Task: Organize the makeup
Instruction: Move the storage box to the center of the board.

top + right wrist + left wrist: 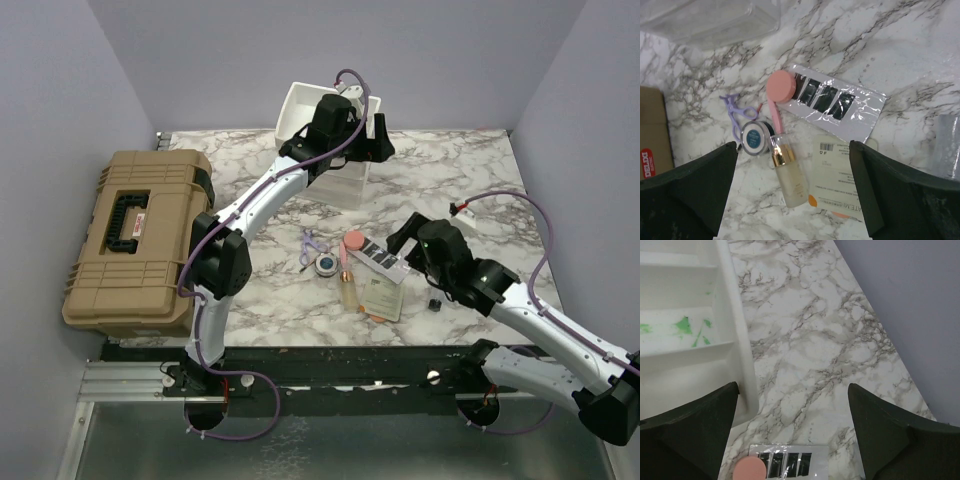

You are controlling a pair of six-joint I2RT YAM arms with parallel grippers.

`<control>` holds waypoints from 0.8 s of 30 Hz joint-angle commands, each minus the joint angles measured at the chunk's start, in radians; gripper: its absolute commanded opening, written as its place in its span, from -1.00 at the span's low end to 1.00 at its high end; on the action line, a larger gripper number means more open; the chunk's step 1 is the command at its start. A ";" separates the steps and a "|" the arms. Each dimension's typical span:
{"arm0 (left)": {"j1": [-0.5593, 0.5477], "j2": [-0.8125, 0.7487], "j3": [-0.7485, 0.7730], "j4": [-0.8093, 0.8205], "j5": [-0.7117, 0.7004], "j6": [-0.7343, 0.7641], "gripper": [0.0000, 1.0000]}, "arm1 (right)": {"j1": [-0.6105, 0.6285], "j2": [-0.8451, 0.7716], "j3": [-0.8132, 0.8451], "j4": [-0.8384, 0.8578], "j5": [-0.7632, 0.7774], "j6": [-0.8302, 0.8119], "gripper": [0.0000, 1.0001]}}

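Note:
The makeup lies in a cluster mid-table: round blue compact, pink puff, amber bottle, black strip palette, cream sachet and, apart at the right, a tiny dark vial. My right gripper hovers over them, open and empty; its view shows the compact, puff, bottle, palette and sachet. My left gripper is open and empty at the back beside the white organizer, whose wall is at its left finger. The palette and puff show below.
A big tan hard case sits at the left edge. A clear plastic box stands in front of the organizer. A purple eyelash curler lies by the compact. Purple walls close in the back and sides.

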 commanded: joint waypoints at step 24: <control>0.418 -0.288 -0.139 -0.078 -0.007 0.163 0.96 | -0.449 0.581 0.589 0.217 -0.658 -0.244 1.00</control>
